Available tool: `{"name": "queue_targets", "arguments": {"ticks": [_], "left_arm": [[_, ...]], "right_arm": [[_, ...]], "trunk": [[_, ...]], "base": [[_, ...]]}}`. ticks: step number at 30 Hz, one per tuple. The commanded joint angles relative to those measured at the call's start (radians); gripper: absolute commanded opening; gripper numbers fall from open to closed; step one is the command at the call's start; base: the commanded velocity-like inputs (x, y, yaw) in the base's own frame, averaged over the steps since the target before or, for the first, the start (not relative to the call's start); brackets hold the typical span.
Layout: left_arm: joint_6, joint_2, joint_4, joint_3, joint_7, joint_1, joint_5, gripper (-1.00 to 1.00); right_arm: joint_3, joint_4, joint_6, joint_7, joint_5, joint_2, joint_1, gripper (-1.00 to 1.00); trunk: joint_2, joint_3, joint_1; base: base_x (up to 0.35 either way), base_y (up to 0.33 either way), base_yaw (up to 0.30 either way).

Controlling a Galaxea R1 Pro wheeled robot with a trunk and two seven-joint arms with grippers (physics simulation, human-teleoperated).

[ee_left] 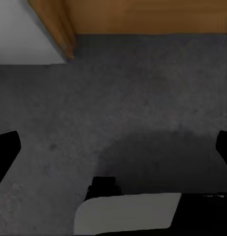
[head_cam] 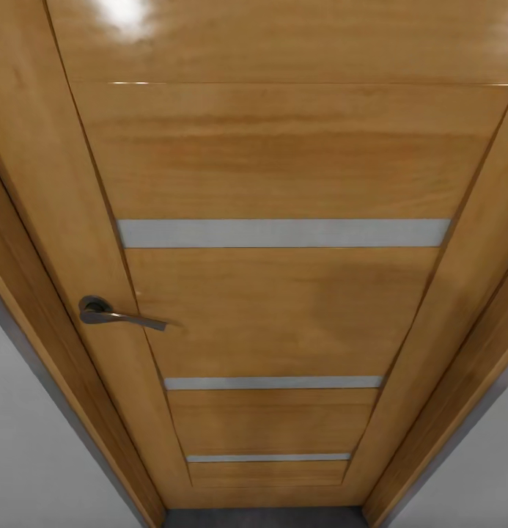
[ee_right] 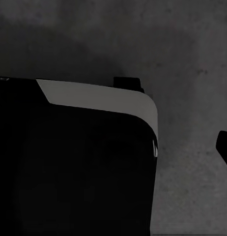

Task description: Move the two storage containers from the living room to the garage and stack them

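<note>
The two storage containers are out of view. A closed wooden door (head_cam: 283, 293) with grey glass strips and a dark lever handle (head_cam: 118, 315) stands very close in front of me in the head view. In the left wrist view, my left gripper (ee_left: 113, 147) hangs open over mottled dark-grey concrete floor (ee_left: 118, 93), its fingertips (ee_left: 5, 152) far apart and nothing between them. My right gripper (ee_right: 113, 147) also hangs above this floor (ee_right: 192, 49); one fingertip (ee_right: 225, 147) shows at the frame's edge, spread wide, holding nothing.
White wall (head_cam: 26, 455) flanks the door frame (head_cam: 34, 308) on both sides. The door's foot and frame corner (ee_left: 64, 34) meet the concrete near my left arm. My own black and white base (ee_right: 94, 162) sits under the right gripper, casting a shadow on the floor.
</note>
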State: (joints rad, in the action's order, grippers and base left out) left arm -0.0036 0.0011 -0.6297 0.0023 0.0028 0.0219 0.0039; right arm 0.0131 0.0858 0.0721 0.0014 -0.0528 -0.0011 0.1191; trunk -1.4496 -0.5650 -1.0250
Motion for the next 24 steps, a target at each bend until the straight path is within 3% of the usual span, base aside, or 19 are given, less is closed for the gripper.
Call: {"name": "queue_targets", "arguments": {"ticks": [1,4,9,13,18,24], "left_arm": [[0.011,-0.009,-0.166,-0.003,0.002,0.014,0.0,1.0],[0.127,-0.012,-0.345,-0.004,0.001,0.031,0.0,1.0],[0.294,-0.014,-0.564,-0.004,0.0,0.056,0.002,1.0],[0.358,-0.015,-0.701,-0.006,0.0,0.066,0.002,1.0],[0.394,-0.016,-0.789,-0.01,0.0,0.068,0.002,1.0],[0.401,-0.024,-0.823,-0.029,0.0,0.063,0.002,1.0]], "right_arm": [[0.001,-0.001,0.004,0.0,-0.005,0.0,0.001,1.0],[0.001,-0.001,0.004,0.0,-0.005,0.0,0.001,1.0],[0.001,-0.001,0.005,0.0,-0.005,0.0,0.001,1.0],[0.001,0.0,0.004,0.001,-0.006,0.0,0.001,1.0],[0.001,0.0,0.005,0.002,-0.006,0.0,0.001,1.0],[0.001,0.0,0.005,0.002,-0.006,0.0,0.001,1.0]], "trunk": [[0.0,-0.001,0.0],[0.0,-0.001,0.0],[0.0,-0.001,0.0],[0.0,-0.001,0.0],[0.0,-0.001,0.0],[0.0,-0.001,0.0]], "base": [[0.0,0.0,0.0],[0.0,0.0,0.0],[0.0,0.0,0.0],[0.0,0.0,0.0],[0.0,0.0,0.0],[0.0,0.0,0.0]]}}
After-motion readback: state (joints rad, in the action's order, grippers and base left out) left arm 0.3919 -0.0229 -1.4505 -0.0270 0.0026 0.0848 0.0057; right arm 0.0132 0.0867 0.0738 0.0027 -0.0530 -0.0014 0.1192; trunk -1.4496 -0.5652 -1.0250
